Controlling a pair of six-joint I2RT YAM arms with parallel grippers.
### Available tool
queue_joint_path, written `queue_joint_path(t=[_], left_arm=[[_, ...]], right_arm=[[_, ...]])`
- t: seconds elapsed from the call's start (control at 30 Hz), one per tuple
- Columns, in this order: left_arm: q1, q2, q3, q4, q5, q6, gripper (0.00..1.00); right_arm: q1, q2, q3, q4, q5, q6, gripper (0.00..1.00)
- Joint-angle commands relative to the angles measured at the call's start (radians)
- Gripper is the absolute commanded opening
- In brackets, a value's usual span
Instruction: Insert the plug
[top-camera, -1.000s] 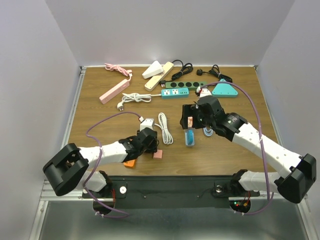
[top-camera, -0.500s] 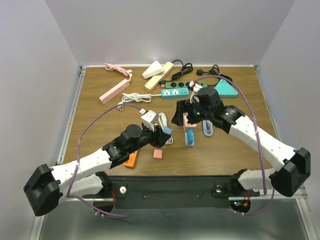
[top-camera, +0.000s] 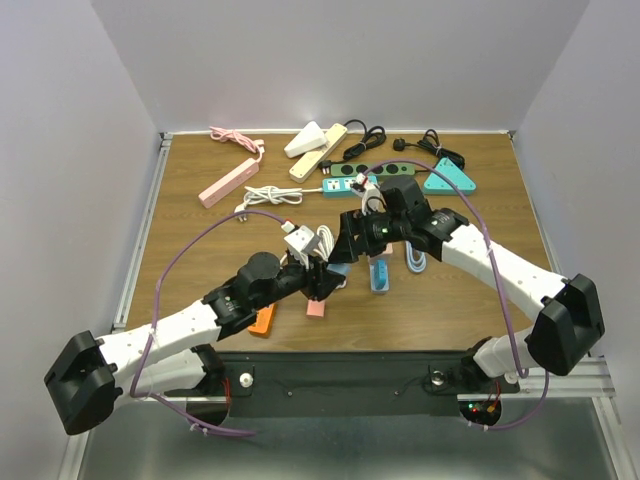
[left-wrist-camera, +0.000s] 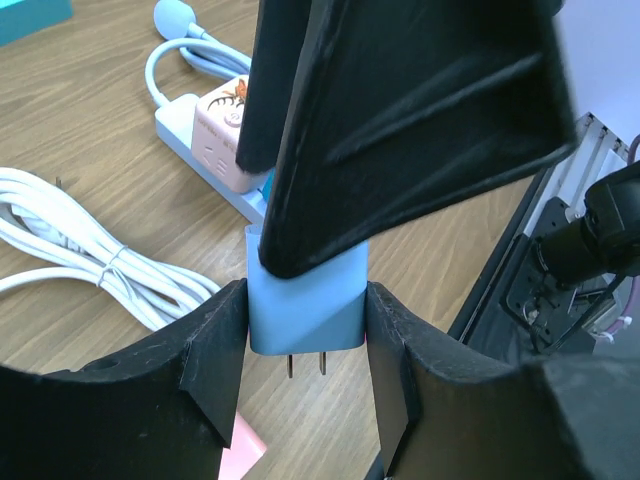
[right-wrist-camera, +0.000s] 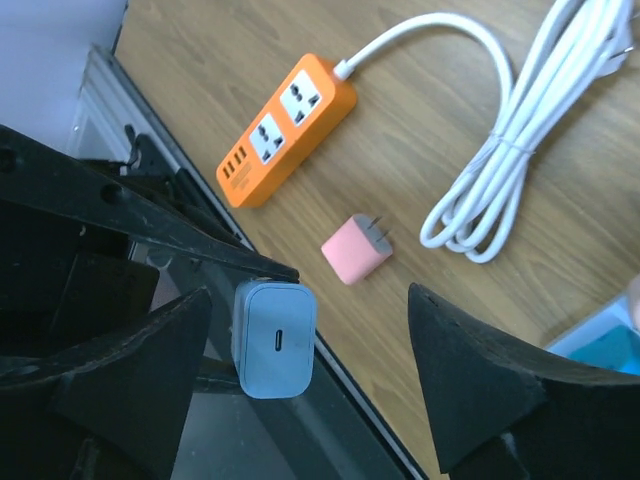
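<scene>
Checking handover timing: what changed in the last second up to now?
The left gripper swung forward and right, bringing the blue adapter it clamps toward the middle. The right gripper came left to meet it; its open jaws now straddle the adapter without touching. Nothing was let go. The pink adapter and orange power strip stayed put.

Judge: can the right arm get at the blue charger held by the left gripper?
Probably yes: the right gripper stands open around the charger, whose free end sticks out past the left gripper.
</scene>
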Motion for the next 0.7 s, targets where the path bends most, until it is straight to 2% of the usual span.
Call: queue_joint_path(t=[0.0, 0.2, 0.3, 0.33, 0.4, 0.43, 0.47, 0.5, 0.53, 0.57, 0.6, 0.63, 0.67], left_arm=[[-0.009, -0.028, -0.002, 0.068, -0.013, 0.025, 0.0], [-0.015, -0.023, -0.002, 0.065, -0.059, 0.025, 0.0], [-0.031, -0.012, 0.001, 0.075, -0.081, 0.022, 0.0], [-0.038, -0.008, 0.001, 0.077, -0.083, 0.022, 0.0], [-0.05, -0.003, 0.003, 0.081, -0.092, 0.021, 0.0], [-0.051, 0.0, 0.003, 0.083, -0.095, 0.022, 0.0], [-0.054, 0.006, 0.004, 0.083, -0.1, 0.019, 0.0], [-0.059, 0.008, 0.004, 0.083, -0.114, 0.017, 0.02], [-0.059, 0.011, 0.006, 0.078, -0.114, 0.013, 0.09], [-0.059, 0.012, 0.009, 0.072, -0.143, -0.005, 0.29], [-0.059, 0.012, 0.009, 0.054, -0.157, -0.016, 0.37], [-0.059, 0.009, 0.009, 0.043, -0.184, -0.027, 0.6], [-0.059, 0.005, 0.007, 0.028, -0.2, -0.038, 0.69]], right_arm=[[0.001, 0.0, -0.022, 0.048, -0.101, 0.001, 0.82], [0.001, -0.007, -0.045, 0.05, -0.166, 0.0, 0.71], [-0.001, -0.009, -0.055, 0.051, -0.181, -0.008, 0.58], [0.001, -0.006, -0.057, 0.051, -0.189, -0.011, 0.49], [0.001, 0.006, -0.051, 0.056, -0.218, -0.016, 0.38], [-0.001, 0.009, -0.049, 0.056, -0.223, -0.017, 0.25], [0.001, 0.011, -0.049, 0.057, -0.224, -0.022, 0.19], [0.001, 0.016, -0.048, 0.057, -0.221, -0.025, 0.07], [-0.001, 0.013, -0.048, 0.057, -0.209, -0.026, 0.0], [-0.001, 0.008, -0.048, 0.057, -0.189, -0.022, 0.0], [-0.001, -0.001, -0.048, 0.056, -0.137, -0.022, 0.0], [-0.002, -0.007, -0.048, 0.056, -0.106, -0.017, 0.0], [-0.004, -0.013, -0.048, 0.057, -0.076, -0.019, 0.0]])
